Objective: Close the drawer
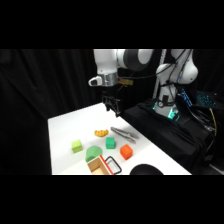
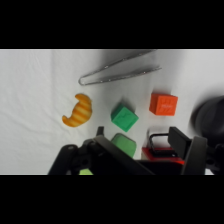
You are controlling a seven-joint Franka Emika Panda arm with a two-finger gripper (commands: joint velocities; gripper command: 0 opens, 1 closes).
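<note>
The drawer (image 1: 99,165) is a small tan wooden box with a red-orange front edge and a black loop handle (image 1: 114,165), standing at the table's near edge. In the wrist view only the drawer's red front (image 2: 161,153) and handle (image 2: 159,139) show, low down between the fingers and partly hidden by the linkage. My gripper (image 1: 111,107) hangs high over the table's far side, well away from the drawer. The gripper (image 2: 137,136) is open and holds nothing.
A green rounded block (image 1: 92,152) touches the drawer's back. Nearby lie a green cube (image 1: 110,143), an orange-red cube (image 1: 126,151), a light green cube (image 1: 76,146), an orange croissant toy (image 1: 101,132) and metal tongs (image 1: 125,133). A black round object (image 1: 145,170) sits right of the handle.
</note>
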